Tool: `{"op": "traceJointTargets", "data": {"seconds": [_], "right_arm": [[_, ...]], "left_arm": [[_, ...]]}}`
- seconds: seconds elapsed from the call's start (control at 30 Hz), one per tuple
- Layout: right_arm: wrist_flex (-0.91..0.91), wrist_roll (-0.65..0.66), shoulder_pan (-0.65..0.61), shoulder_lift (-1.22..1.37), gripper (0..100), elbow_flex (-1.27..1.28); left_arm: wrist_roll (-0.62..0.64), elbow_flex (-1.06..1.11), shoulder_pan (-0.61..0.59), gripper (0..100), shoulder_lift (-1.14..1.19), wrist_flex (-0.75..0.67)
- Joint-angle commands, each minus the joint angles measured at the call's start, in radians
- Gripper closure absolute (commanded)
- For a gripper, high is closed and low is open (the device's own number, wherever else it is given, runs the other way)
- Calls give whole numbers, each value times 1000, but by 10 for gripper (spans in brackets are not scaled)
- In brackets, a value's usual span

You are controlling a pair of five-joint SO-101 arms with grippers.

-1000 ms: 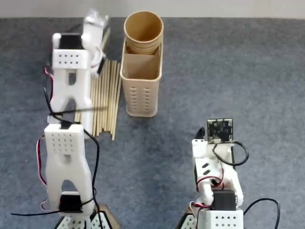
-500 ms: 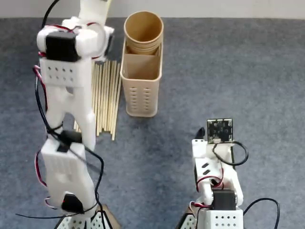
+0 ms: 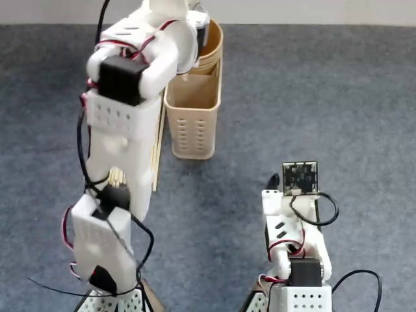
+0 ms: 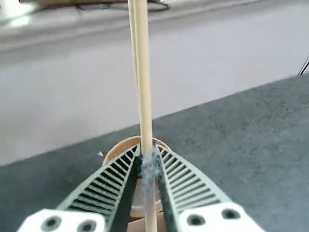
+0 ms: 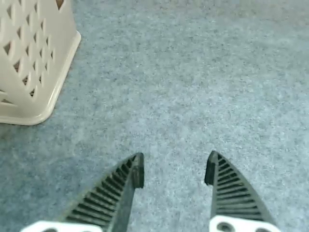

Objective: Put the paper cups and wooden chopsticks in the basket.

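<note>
Nearest me, my right gripper [image 5: 174, 169] rests with its ribbed jaws apart and nothing between them. It sits low over the grey carpet [image 5: 193, 72] on the near side of the basket [image 5: 34, 63], parked out of the other arm's way, I judge. The basket is a tall, narrow tub of pale plastic with rounded corners and rows of small cut-out holes in its walls. Along its side, partly under my left arm, the loose chopsticks [image 3: 157, 162] lie flat on the carpet. They are thin pale sticks running parallel to the basket's long wall, not yet collected. Farther on, my left gripper [image 4: 147, 162] is pinched tight on the wooden chopsticks [image 4: 140, 72], one or a pair, I cannot tell. It holds them upright, I think so the lower end can drop straight into the basket. Beyond, the paper cups [image 3: 214, 45], stacked, smooth, brown and round-rimmed, already stand in the basket's far end.
</note>
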Motion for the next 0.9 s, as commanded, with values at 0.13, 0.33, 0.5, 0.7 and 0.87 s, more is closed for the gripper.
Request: {"op": "traceJointTargets", "data": {"seconds": [0.13,0.33,0.5,0.7,0.87], "right_arm": [[1,14,8,-18,785,130],[1,14,8,-18,785,130],[1,14,8,-18,785,130],[1,14,8,-18,785,130],[1,14,8,-18,785,130]], "left_arm": [[104,-35,-13,950,68,-58],[104,-35,-18,842,77,-54],[104,-35,-18,845,77,-54],[104,-35,-19,846,74,-54],[103,-35,-19,846,76,-54]]}}
